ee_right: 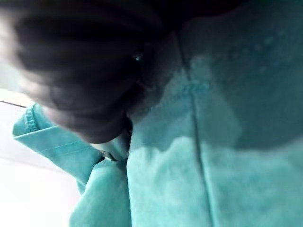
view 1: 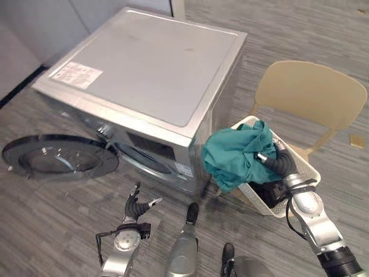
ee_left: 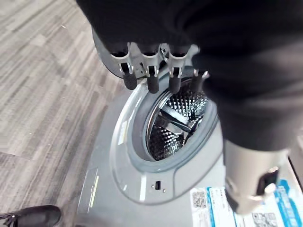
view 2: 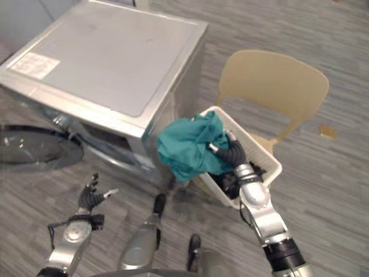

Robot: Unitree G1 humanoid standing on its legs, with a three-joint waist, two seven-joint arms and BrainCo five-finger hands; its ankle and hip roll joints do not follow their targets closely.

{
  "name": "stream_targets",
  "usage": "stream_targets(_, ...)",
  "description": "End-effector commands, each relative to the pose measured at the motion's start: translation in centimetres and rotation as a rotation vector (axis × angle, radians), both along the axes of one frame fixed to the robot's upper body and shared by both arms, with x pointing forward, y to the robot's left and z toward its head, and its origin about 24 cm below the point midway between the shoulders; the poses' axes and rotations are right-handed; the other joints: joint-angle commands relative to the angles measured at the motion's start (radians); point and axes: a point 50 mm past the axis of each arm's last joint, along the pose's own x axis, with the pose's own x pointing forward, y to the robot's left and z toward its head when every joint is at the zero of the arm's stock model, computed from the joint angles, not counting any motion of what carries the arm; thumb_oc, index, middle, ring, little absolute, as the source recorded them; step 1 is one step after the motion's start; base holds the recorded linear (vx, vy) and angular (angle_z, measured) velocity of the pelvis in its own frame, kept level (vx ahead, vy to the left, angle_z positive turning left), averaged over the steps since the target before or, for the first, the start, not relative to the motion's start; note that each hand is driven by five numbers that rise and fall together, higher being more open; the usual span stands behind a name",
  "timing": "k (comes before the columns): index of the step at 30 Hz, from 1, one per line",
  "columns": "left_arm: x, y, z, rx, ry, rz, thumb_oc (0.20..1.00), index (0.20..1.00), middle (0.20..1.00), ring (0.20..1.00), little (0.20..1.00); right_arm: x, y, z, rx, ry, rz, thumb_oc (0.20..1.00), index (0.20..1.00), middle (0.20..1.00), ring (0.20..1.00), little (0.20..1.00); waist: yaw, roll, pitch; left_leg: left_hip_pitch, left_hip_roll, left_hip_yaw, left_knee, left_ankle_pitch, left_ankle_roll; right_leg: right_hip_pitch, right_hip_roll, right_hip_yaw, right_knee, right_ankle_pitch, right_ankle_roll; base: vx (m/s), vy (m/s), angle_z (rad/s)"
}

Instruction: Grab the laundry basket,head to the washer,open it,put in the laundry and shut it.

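The silver washer (view 1: 150,69) stands on the floor with its round door (view 1: 57,157) swung wide open to the left, and the steel drum (ee_left: 177,123) looks empty. A white laundry basket (view 1: 308,167) sits at the washer's right front corner. A teal cloth (view 1: 236,153) is bunched above the basket and hangs over its rim toward the washer. My right hand (view 1: 277,163) reaches into that cloth from the basket side and is buried in it. Dark clothes (view 1: 268,193) lie lower in the basket. My left hand (view 1: 135,208) hovers low before the washer's opening, open and holding nothing.
A tan chair (view 1: 311,92) stands right behind the basket, to the right of the washer. A small tan piece (view 1: 357,140) lies on the grey plank floor at far right. A grey wall (view 1: 34,29) runs close behind the washer on the left.
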Motion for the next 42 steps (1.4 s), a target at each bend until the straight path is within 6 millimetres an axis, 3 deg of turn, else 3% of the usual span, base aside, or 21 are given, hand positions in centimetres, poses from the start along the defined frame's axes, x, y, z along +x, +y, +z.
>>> stream_targets(1, 2.7, -1.3, 4.8, 0.016, -0.252, -0.14, 1.0, 1.0, 1.0, 1.0, 1.0, 0.0, 0.7, 3.9, 0.075, -0.184, 0.082, 0.2, 0.2, 0.2, 0.2, 0.2, -0.028, -0.061, -0.016, 0.004, -0.062, 0.091, 0.064, 0.101, 0.019, 0.06, -0.056, 0.023, -0.17, 0.024, 0.152, -0.29, -0.091, 0.89)
stream_targets(5, 3.9, -3.3, 8.1, 0.058, -0.402, -0.29, 1.0, 1.0, 1.0, 1.0, 1.0, 0.1, 2.0, 4.2, 0.084, -0.172, 0.201, 0.2, 0.2, 0.2, 0.2, 0.2, -0.061, -0.093, -0.036, 0.086, -0.045, 0.129, 0.199, -0.047, 0.035, 0.047, -0.104, -0.071, -0.213, 0.06, 0.152, -0.18, -0.071, 1.02)
stream_targets(8, 4.4, -4.4, 9.0, 0.07, -0.449, -0.35, 1.0, 1.0, 1.0, 1.0, 1.0, 0.3, 2.7, 4.4, 0.09, -0.168, 0.244, 0.2, 0.2, 0.2, 0.2, 0.2, -0.078, -0.101, -0.054, 0.145, -0.031, 0.148, 0.202, -0.083, 0.03, 0.05, -0.117, -0.107, -0.229, 0.073, 0.155, -0.04, 0.018, 0.7)
stream_targets(10, 4.9, -6.0, 10.1, 0.08, -0.495, -0.434, 1.0, 1.0, 1.0, 1.0, 1.0, 0.5, 3.6, 4.2, 0.114, -0.142, 0.294, 0.2, 0.2, 0.2, 0.2, 0.2, -0.096, -0.091, -0.08, 0.214, -0.016, 0.181, 0.104, -0.062, 0.02, 0.06, -0.118, -0.16, -0.239, 0.082, 0.162, 0.0, 0.093, 0.76)
stream_targets(14, 5.6, -8.1, 11.4, 0.114, -0.551, -0.55, 1.0, 1.0, 1.0, 1.0, 1.0, 0.8, 5.5, 3.5, 0.164, -0.088, 0.368, 0.2, 0.2, 0.2, 0.2, 0.2, -0.1, -0.099, -0.118, 0.277, -0.042, 0.161, -0.025, -0.037, 0.016, 0.085, -0.12, -0.179, -0.259, 0.101, 0.176, 0.06, 0.089, 0.61)
stream_targets(20, 6.5, -10.6, 12.5, 0.157, -0.598, -0.649, 1.0, 1.0, 1.0, 1.0, 1.0, 1.1, 9.4, 2.8, 0.265, -0.019, 0.485, 0.2, 0.2, 0.2, 0.2, 0.2, -0.098, -0.104, -0.149, 0.334, -0.058, 0.16, -0.081, -0.03, 0.025, 0.118, -0.123, -0.164, -0.275, 0.113, 0.189, 0.05, 0.081, 0.22)
stream_targets(26, 7.6, -12.7, 12.4, 0.244, -0.601, -0.711, 1.0, 1.0, 1.0, 1.0, 1.0, 0.7, 12.0, 2.0, 0.39, 0.066, 0.559, 0.2, 0.2, 0.2, 0.2, 0.2, -0.106, -0.102, -0.163, 0.352, -0.065, 0.166, -0.091, -0.039, 0.031, 0.125, -0.127, -0.153, -0.28, 0.121, 0.199, 0.02, 0.058, -0.02)
stream_targets(27, 7.8, -13.4, 12.6, 0.257, -0.616, -0.735, 0.903, 0.903, 0.903, 0.903, 0.903, 0.6, 12.7, 1.7, 0.406, 0.091, 0.581, 0.2, 0.2, 0.2, 0.2, 0.2, -0.11, -0.101, -0.168, 0.355, -0.067, 0.169, -0.091, -0.042, 0.033, 0.126, -0.129, -0.147, -0.281, 0.124, 0.202, 0.01, 0.074, -0.07)
stream_targets(28, 7.8, -13.8, 12.7, 0.259, -0.621, -0.75, 0.332, 0.332, 0.332, 0.332, 0.332, 0.5, 13.0, 1.6, 0.412, 0.099, 0.589, 0.2, 0.2, 0.2, 0.2, 0.2, -0.111, -0.1, -0.169, 0.357, -0.067, 0.171, -0.091, -0.043, 0.034, 0.128, -0.13, -0.146, -0.283, 0.125, 0.203, 0.02, 0.069, -0.1)
stream_targets(29, 7.7, -14.2, 12.7, 0.256, -0.625, -0.762, 0.2, 0.2, 0.2, 0.2, 0.2, 0.5, 13.2, 1.5, 0.415, 0.109, 0.593, 0.2, 0.2, 0.2, 0.2, 0.2, -0.112, -0.099, -0.171, 0.36, -0.069, 0.173, -0.091, -0.045, 0.034, 0.131, -0.131, -0.144, -0.286, 0.128, 0.204, 0.01, 0.036, -0.11)
stream_targets(30, 7.7, -14.3, 12.7, 0.256, -0.625, -0.762, 0.2, 0.2, 0.2, 0.2, 0.2, 0.6, 13.2, 1.5, 0.415, 0.109, 0.593, 0.2, 0.2, 0.2, 0.2, 0.2, -0.112, -0.099, -0.171, 0.361, -0.069, 0.173, -0.091, -0.046, 0.035, 0.132, -0.13, -0.144, -0.287, 0.129, 0.205, 0.01, 0.036, -0.13)
stream_targets(31, 7.7, -14.5, 12.7, 0.249, -0.628, -0.766, 0.2, 0.2, 0.2, 0.2, 0.2, 0.6, 13.5, 1.2, 0.427, 0.13, 0.596, 0.338, 0.338, 0.338, 0.338, 0.338, -0.113, -0.098, -0.172, 0.363, -0.071, 0.174, -0.091, -0.047, 0.035, 0.134, -0.132, -0.143, -0.289, 0.132, 0.205, 0.02, 0.037, -0.12)
stream_targets(33, 7.8, -14.7, 12.8, 0.22, -0.632, -0.742, 0.2, 0.2, 0.2, 0.2, 0.2, 0.8, 13.5, 0.9, 0.436, 0.144, 0.575, 1.0, 1.0, 1.0, 1.0, 1.0, -0.117, -0.097, -0.177, 0.365, -0.073, 0.177, -0.091, -0.049, 0.035, 0.14, -0.135, -0.142, -0.297, 0.137, 0.208, 0.01, 0.044, -0.09)
stream_targets(37, 8.0, -14.3, 12.6, 0.18, -0.617, -0.695, 0.2, 0.2, 0.2, 0.2, 0.2, 0.9, 13.0, 0.6, 0.421, 0.152, 0.549, 1.0, 1.0, 1.0, 1.0, 1.0, -0.121, -0.094, -0.18, 0.367, -0.074, 0.177, -0.091, -0.048, 0.035, 0.143, -0.138, -0.141, -0.3, 0.141, 0.21, 0.0, 0.023, -0.05)
stream_targets(41, 7.8, -12.4, 11.1, 0.123, -0.542, -0.599, 0.2, 0.2, 0.2, 0.2, 0.2, 0.9, 11.7, -0.1, 0.395, 0.165, 0.502, 1.0, 1.0, 1.0, 1.0, 1.0, -0.12, -0.094, -0.187, 0.375, -0.077, 0.176, -0.091, -0.051, 0.037, 0.152, -0.139, -0.138, -0.306, 0.144, 0.211, 0.0, 0.0, 0.0)
stream_targets(42, 7.6, -11.1, 10.4, 0.097, -0.51, -0.532, 0.2, 0.2, 0.2, 0.2, 0.2, 0.9, 10.7, -0.1, 0.362, 0.146, 0.472, 1.0, 1.0, 1.0, 1.0, 1.0, -0.118, -0.093, -0.189, 0.378, -0.078, 0.175, -0.091, -0.051, 0.038, 0.156, -0.14, -0.137, -0.307, 0.145, 0.211, 0.0, 0.0, 0.0)
